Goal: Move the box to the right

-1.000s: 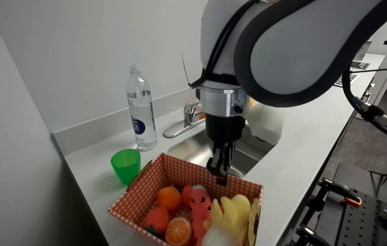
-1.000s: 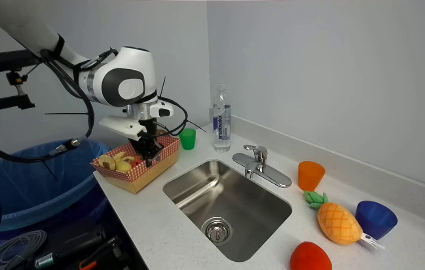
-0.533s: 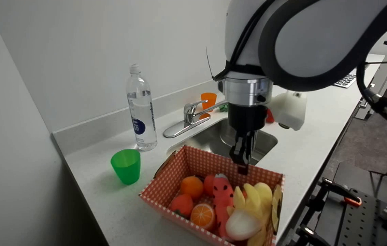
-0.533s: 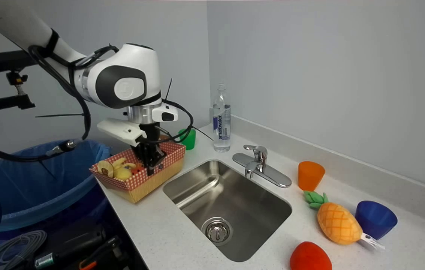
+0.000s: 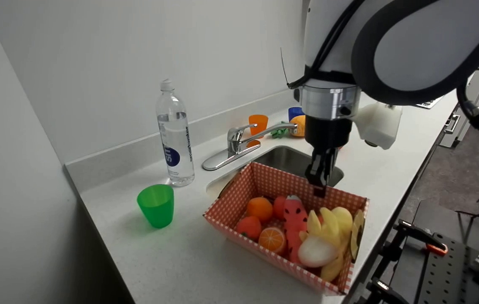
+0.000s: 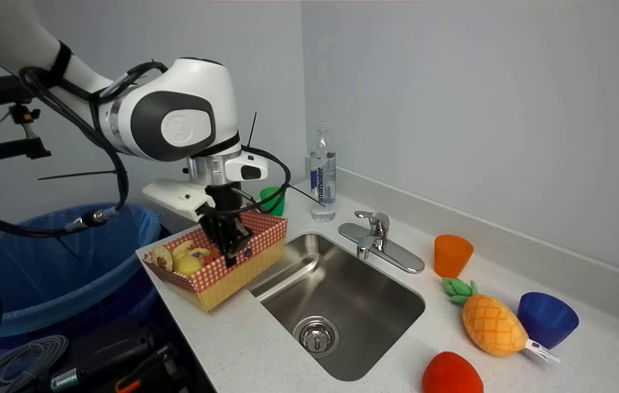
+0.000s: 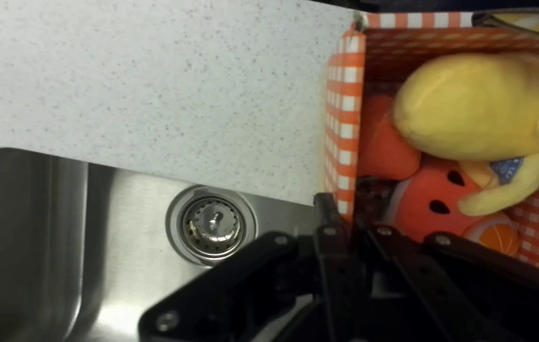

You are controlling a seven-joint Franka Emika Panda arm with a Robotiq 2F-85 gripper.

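Note:
The box (image 5: 239, 190) is a shallow open basket with red-and-white checked sides, holding colourful toy fruit. In an exterior view, the box (image 6: 252, 268) shows a tan lower side and its long side reaches the sink's edge. My gripper (image 5: 318, 189) points down over the wall nearest the sink; it also shows in an exterior view (image 6: 231, 259). In the wrist view, the fingers of the gripper (image 7: 345, 216) are closed around the box's checked wall (image 7: 344, 109), one finger outside and one inside. I cannot tell whether the box is lifted off the counter.
The sink (image 6: 391, 322) and faucet (image 6: 378, 234) lie beside the box. A water bottle (image 5: 176, 139) and green cup (image 5: 156, 205) stand behind it. An orange cup (image 6: 451, 255), toy pineapple (image 6: 492, 325), blue cup (image 6: 547, 319) and red toy (image 6: 452, 374) lie beyond the sink.
My gripper and the box have moved together along the counter, away from the green cup and to the right in both exterior views. The box's side now overlaps the sink's near edge in view.

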